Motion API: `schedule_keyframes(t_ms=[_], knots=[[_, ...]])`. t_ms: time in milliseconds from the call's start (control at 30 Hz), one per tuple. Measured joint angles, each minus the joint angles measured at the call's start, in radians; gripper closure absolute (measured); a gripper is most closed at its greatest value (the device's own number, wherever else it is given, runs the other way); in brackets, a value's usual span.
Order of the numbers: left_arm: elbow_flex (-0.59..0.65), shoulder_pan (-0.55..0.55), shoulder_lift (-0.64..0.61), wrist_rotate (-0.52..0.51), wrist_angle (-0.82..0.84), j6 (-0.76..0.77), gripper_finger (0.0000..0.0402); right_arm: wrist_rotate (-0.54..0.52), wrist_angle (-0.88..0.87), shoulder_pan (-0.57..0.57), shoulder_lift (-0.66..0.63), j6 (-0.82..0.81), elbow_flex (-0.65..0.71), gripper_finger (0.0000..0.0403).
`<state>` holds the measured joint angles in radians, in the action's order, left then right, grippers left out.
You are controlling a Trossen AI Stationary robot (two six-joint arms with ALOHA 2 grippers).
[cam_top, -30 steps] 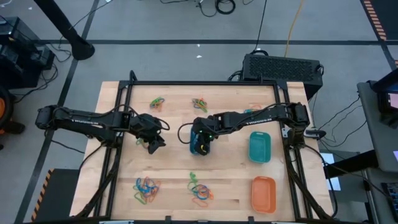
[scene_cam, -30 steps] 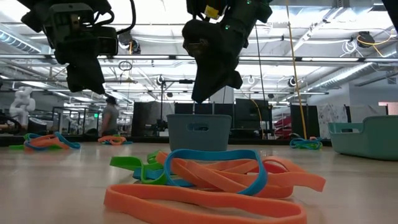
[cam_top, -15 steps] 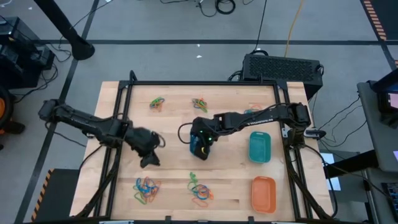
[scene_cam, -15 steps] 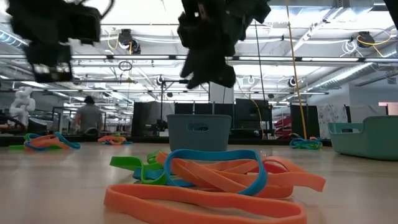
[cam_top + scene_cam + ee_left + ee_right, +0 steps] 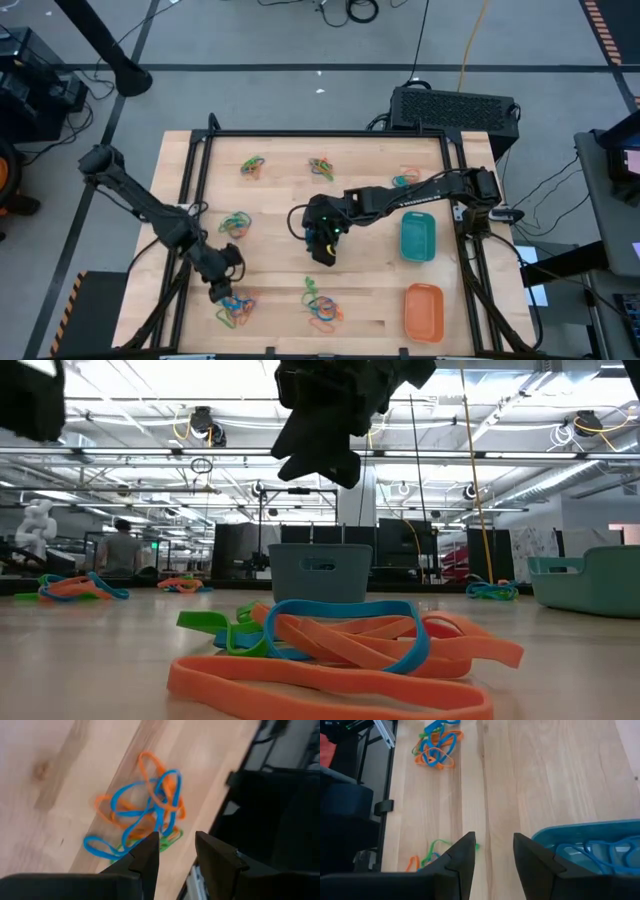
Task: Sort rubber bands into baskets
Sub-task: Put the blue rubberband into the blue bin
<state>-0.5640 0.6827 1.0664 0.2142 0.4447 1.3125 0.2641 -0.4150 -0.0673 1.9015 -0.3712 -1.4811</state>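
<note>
Near the high view's centre: one basket, bands inside, right gripper over its lower edge. To the right, a second basket; below that, toward the lower right, a third. Along the table's top: three band clumps. Left of centre: another clump. Along the bottom: two piles, left gripper above the left one.

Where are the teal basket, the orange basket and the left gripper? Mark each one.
teal basket (image 5: pixel 417 238): high view, middle of its inside.
orange basket (image 5: pixel 423 310): high view, middle of its inside.
left gripper (image 5: pixel 176 851): left wrist view, gap between its open fingertips, above a tangle of bands.
</note>
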Motion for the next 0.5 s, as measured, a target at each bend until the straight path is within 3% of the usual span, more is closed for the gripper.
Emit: schedule_keyframes(t_ms=[500], knots=[[0.000,0.026,0.248,-0.004,-0.082,-0.032,0.0268,0.000,0.001,0.001,0.000,0.070,0.000,0.0277]])
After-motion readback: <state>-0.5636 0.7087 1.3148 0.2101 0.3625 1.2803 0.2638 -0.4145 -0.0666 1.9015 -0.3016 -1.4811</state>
